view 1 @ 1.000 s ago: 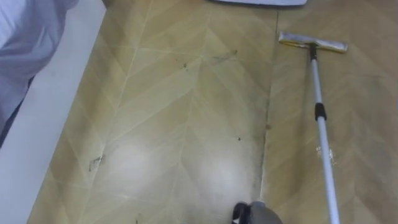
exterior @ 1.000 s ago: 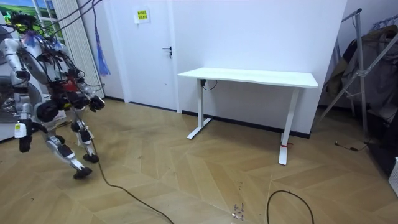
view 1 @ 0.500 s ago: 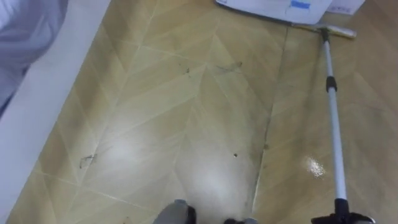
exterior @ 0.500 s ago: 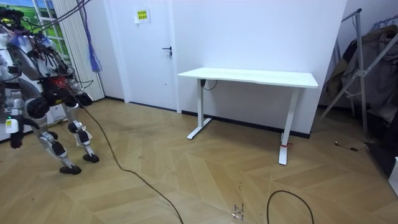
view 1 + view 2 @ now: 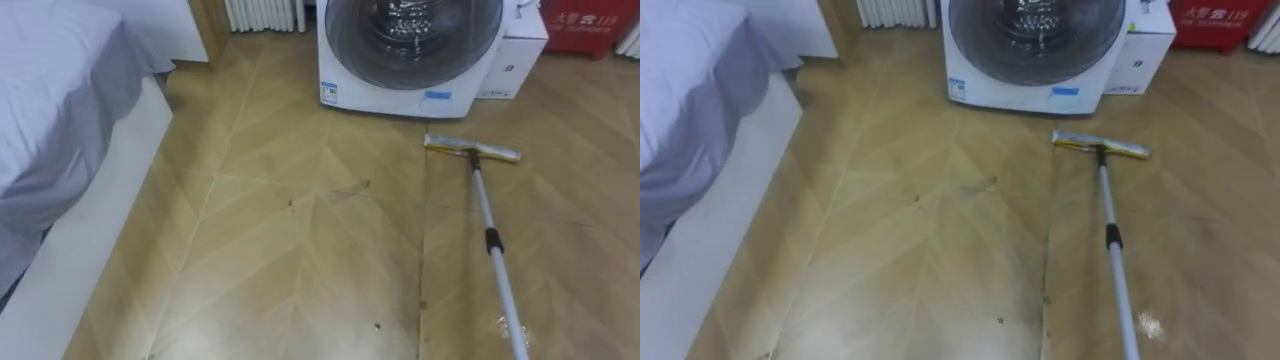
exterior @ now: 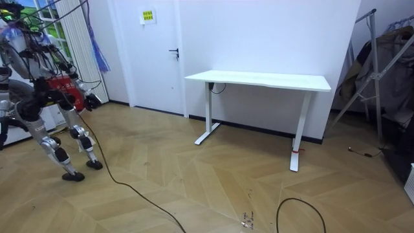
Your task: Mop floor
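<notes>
Wood laid in a herringbone pattern makes up the floor (image 5: 280, 250), with a few dark scuffs (image 5: 350, 188) near its middle. The mop (image 5: 480, 200) lies to the robot's right. Its flat yellowish head (image 5: 472, 149) rests on the floor just in front of the lower right corner of a white washing machine (image 5: 410, 50), near it but apart. The pale pole with a dark collar (image 5: 491, 238) runs from the head back toward the robot and leaves the bottom edge. A wet glint (image 5: 510, 325) shows beside the pole. A white box (image 5: 515, 65) stands against the machine's right side, with a red box (image 5: 590, 20) beyond it. A bed (image 5: 50, 100) with a grey-lilac sheet runs along the left.

In the room view the robot stands at the far left, leaning forward with its legs apart, well away from a white table (image 6: 259, 81). One dark hand (image 6: 92, 99) shows beside its hip. I cannot tell how the fingers stand.
</notes>
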{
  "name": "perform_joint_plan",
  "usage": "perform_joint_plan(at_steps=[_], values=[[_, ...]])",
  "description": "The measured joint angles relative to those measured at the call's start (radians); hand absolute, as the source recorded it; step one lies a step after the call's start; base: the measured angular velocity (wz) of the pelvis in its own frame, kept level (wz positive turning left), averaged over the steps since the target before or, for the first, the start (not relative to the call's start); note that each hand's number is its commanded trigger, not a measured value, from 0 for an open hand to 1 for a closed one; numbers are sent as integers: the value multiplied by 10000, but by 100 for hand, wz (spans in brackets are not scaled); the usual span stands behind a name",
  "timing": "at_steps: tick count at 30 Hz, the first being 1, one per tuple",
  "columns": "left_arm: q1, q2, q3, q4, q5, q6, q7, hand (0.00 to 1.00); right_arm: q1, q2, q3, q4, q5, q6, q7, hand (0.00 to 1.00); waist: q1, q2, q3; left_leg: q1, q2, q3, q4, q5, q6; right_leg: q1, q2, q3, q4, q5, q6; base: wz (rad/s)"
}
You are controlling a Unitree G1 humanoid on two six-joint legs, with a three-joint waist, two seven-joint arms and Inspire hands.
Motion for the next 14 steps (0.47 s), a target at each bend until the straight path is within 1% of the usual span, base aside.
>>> perform_joint_plan(at_steps=[1, 3, 5, 7, 9, 13, 14], values=[[26, 4, 2, 0, 14, 57, 1, 0, 15, 49, -58, -65, -66, 37, 22, 100, -3, -69, -5, 101, 10, -1, -127, 46, -15, 115, 33, 3, -174, 63, -1, -3], [124, -27, 1, 4, 118, 121, -5, 0, 33, 195, -65, -230, -116, 222, 114, 100, 0, -219, 46, 425, 101, 6, -350, 96, -53, 555, 162, -18, -740, 286, -30, 0], [189, -50, -1, 6, 129, 136, -25, 0, 104, 291, -65, -247, -166, 245, 183, 100, -4, -268, 48, 689, 167, -1, -459, 99, -64, 954, 292, -26, -1173, 469, -27, 0], [195, -112, 3, 11, 244, 166, -46, 0, 112, 357, -62, -275, -171, 255, 203, 100, 10, -327, 56, 878, 165, -2, -567, 99, -65, 1251, 336, -10, -1483, 550, -14, 0], [151, -173, 4, -2, 390, 260, -64, 0, 108, 399, -62, -291, -170, 303, 288, 100, 12, -316, 50, 1001, 167, 0, -649, 98, -65, 1410, 379, 34, -1695, 649, 5, -2], [138, -130, 144, -6, 426, 436, -116, 0, 215, 500, -65, -393, -169, 324, 306, 100, 9, -302, 56, 1235, 164, 28, -693, 98, -63, 1555, 385, 121, -1693, 659, 3, -4], [126, -134, 310, -26, 712, 493, -263, 0, 226, 521, -181, -398, -274, 322, 360, 100, -2, -264, 38, 1271, 167, 44, -721, 98, -63, 1575, 383, 110, -1690, 659, 3, 0]])
